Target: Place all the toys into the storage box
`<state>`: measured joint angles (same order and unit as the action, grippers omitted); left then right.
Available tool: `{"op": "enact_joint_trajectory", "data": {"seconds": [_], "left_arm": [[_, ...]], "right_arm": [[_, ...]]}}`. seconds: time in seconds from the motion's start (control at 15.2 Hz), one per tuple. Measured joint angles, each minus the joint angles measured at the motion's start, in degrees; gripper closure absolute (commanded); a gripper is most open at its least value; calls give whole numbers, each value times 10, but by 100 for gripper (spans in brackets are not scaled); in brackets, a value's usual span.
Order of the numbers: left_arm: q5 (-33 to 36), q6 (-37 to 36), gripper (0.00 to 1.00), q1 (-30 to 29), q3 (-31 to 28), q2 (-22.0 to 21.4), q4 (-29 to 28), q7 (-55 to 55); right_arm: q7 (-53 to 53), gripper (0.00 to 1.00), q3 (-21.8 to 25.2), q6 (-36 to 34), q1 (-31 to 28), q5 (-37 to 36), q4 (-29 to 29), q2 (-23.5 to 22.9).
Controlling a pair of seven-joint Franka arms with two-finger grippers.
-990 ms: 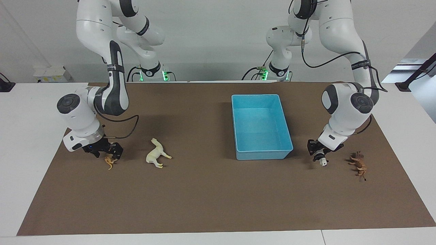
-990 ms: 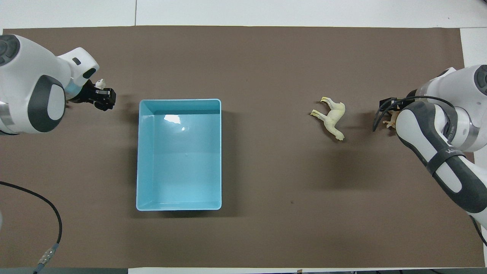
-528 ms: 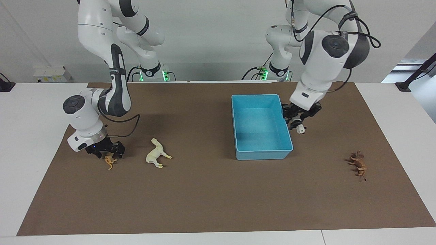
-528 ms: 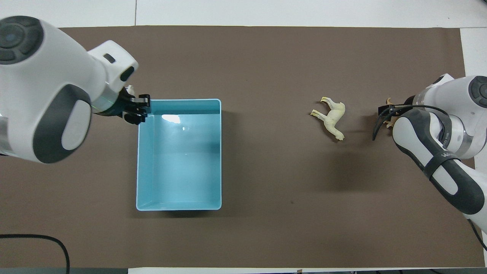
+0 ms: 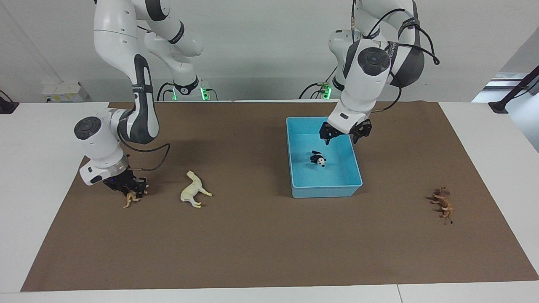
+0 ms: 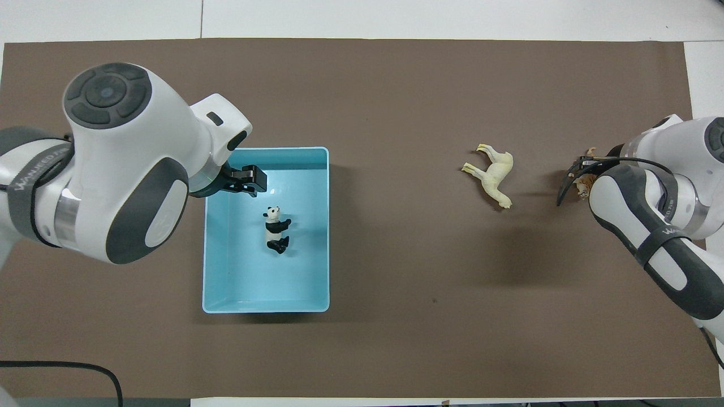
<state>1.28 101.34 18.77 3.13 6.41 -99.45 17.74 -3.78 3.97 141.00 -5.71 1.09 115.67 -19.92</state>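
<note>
The right gripper [image 5: 134, 190] is closing on the light, rigid tiger [image 5: 128, 199]; the left gripper [image 5: 344, 135] is hanging open over the storage box [image 5: 324, 191].

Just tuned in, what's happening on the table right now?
The left tool hangs open over the blue storage box, where the panda now lies. The right tool is down at the mat, closing on the tiger. The cream horse and the brown lion lie on the mat.

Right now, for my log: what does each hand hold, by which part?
Right hand is still closing on the tiger; which part is hidden. Left hand, open over the box, holds nothing.
</note>
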Motion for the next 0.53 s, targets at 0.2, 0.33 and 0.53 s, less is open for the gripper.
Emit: {"op": "enact_joint_trajectory", "data": {"seconds": [0.2, 0.33, 0.53], "left_arm": [[1, 30, 0, -84, -5, 0, 8, -131], [0, 43, 0, -147, -7, 5, 12, -243], [0, 62, 0, -217, -11, 50, 40, -375]], "right_arm": [[0, 100, 0, 0, 0, 0, 0, 0], [0, 100, 0, -6, 1, 0, -2, 0], [0, 100, -3, -75, 11, 0, -43, 3]]}}
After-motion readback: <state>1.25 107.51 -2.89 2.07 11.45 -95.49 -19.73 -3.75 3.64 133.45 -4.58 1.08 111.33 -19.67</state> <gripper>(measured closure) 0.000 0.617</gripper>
